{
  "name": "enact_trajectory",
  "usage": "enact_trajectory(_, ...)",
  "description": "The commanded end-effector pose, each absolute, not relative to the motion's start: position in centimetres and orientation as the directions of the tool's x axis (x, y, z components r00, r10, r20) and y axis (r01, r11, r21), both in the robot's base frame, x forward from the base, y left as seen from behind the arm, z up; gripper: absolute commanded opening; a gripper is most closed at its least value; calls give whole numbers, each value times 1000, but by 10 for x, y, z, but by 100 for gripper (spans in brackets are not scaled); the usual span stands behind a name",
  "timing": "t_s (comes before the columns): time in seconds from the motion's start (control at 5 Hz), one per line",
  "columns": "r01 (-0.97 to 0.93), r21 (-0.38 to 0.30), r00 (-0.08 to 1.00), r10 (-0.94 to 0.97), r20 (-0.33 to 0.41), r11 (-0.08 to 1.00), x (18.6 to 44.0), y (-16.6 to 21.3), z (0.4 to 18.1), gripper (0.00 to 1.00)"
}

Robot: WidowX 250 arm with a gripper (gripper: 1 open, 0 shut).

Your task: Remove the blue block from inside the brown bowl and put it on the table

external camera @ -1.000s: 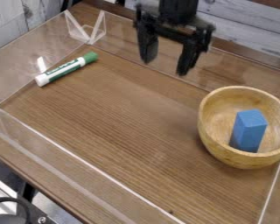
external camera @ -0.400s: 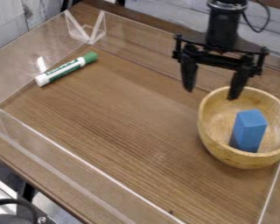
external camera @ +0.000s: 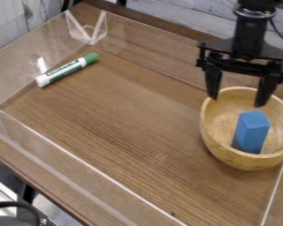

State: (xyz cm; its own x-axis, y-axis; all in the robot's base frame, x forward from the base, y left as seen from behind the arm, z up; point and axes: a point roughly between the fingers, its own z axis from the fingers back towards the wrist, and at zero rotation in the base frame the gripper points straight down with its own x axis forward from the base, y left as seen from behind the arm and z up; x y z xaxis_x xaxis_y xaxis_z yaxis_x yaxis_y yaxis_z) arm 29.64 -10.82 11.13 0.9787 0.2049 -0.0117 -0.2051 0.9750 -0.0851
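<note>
The blue block (external camera: 251,131) stands upright inside the brown bowl (external camera: 217,137) at the right side of the table (external camera: 120,132). My gripper (external camera: 240,92) hangs above the bowl's far rim, pointing down, just beyond and above the block. Its two black fingers (external camera: 212,81) are spread wide and nothing is between them. It touches neither the block nor the bowl.
A green and white marker (external camera: 66,69) lies at the far left of the table. Low clear acrylic walls (external camera: 85,33) run along the table's edges, with the right wall close beside the bowl.
My gripper has travelled to the right and a little toward the camera, from the table's far middle to above the bowl's rim. It has stayed open. Block, bowl and marker have not moved.
</note>
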Motion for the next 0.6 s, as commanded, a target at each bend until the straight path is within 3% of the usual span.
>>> enact_trajectory(0.0, -191, -130, 979, 199, 53, 973, 308, -120, 126, 100)
enact_trajectory(0.4, -178, -145, 980, 189, 65, 973, 308, -131, 115, 100)
